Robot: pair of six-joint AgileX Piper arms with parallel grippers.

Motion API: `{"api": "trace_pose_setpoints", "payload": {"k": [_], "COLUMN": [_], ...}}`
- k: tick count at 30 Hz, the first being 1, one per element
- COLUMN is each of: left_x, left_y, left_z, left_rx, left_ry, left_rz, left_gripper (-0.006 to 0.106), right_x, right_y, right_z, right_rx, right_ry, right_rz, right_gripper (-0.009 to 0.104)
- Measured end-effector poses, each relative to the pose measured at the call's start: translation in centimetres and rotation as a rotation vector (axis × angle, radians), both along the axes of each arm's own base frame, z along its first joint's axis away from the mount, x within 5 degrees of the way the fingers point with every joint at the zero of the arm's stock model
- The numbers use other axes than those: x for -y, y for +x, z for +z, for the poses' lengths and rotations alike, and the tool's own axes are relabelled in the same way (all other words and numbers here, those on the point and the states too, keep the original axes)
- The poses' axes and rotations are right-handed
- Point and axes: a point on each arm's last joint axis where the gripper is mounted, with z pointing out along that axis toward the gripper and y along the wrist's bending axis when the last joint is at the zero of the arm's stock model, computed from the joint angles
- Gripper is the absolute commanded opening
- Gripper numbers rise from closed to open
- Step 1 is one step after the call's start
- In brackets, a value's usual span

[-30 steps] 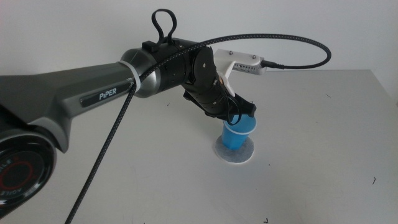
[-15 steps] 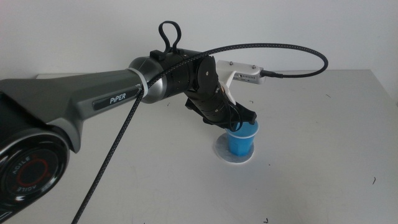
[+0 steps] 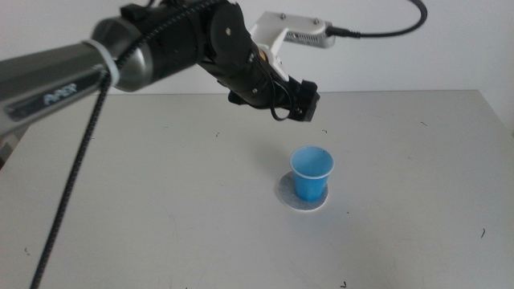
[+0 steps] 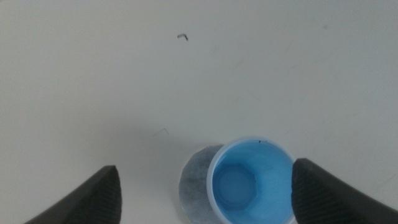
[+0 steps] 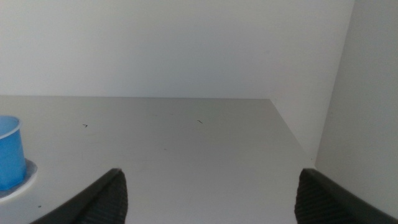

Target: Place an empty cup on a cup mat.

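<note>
The cup (image 3: 312,172) stands upright on the cup mat (image 3: 303,198), mouth up and showing nothing but its blue inside, its base resting on the grey disc so that a pale arc of the mat shows around its foot, widest on the side toward the left arm. Both sit on the table (image 3: 161,209) a little right of its middle in the middle view. From the left wrist view the cup (image 4: 252,181) is seen straight down its mouth, with the mottled mat (image 4: 194,180) peeking out beside it. The left gripper (image 3: 302,103) hangs in the air above and behind the cup, well apart from it, its jaws spread wide with nothing between them. The right gripper (image 5: 211,193) waits well above the table off to the side, its jaws also spread and holding nothing; its camera catches the cup (image 5: 11,151) at the far edge of its view.
</note>
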Motion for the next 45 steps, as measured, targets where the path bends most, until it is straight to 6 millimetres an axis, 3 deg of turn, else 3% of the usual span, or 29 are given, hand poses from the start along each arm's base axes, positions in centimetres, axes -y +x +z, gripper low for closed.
{"api": "trace_pose_setpoints", "payload": {"k": [6, 10, 12, 17, 22, 27, 30, 36, 45], "left_x": [-2.8, -3.9, -5.4, -9.3, -13.7, -18.3, -20.8, -24.2, -25.7], "left_y": [-2.4, -4.0, -5.0, -7.5, -10.3, -14.8, -17.4, -22.7, -27.7], "left_z": [7.1, 10.0, 11.9, 14.4, 14.6, 12.9, 10.8, 3.8, -6.5], "left_rx": [0.134, 0.196, 0.222, 0.228, 0.31, 0.427, 0.483, 0.535, 0.627], "left_ry": [-0.085, -0.121, -0.134, -0.109, -0.058, -0.053, -0.051, -0.01, 0.003], "left_rz": [0.02, 0.023, 0.038, 0.083, 0.15, 0.262, 0.347, 0.508, 0.643], "left_gripper": [0.105, 0.105, 0.105, 0.105, 0.105, 0.105, 0.105, 0.105, 0.105], "right_x": [0.0, 0.0, 0.0, 0.0, 0.0, 0.0, 0.0, 0.0, 0.0], "right_y": [0.0, 0.0, 0.0, 0.0, 0.0, 0.0, 0.0, 0.0, 0.0], "right_z": [0.0, 0.0, 0.0, 0.0, 0.0, 0.0, 0.0, 0.0, 0.0], "right_rx": [0.0, 0.0, 0.0, 0.0, 0.0, 0.0, 0.0, 0.0, 0.0], "right_ry": [0.0, 0.0, 0.0, 0.0, 0.0, 0.0, 0.0, 0.0, 0.0], "right_rz": [0.0, 0.0, 0.0, 0.0, 0.0, 0.0, 0.0, 0.0, 0.0], "right_gripper": [0.094, 0.094, 0.094, 0.094, 0.094, 0.094, 0.094, 0.094, 0.094]}}
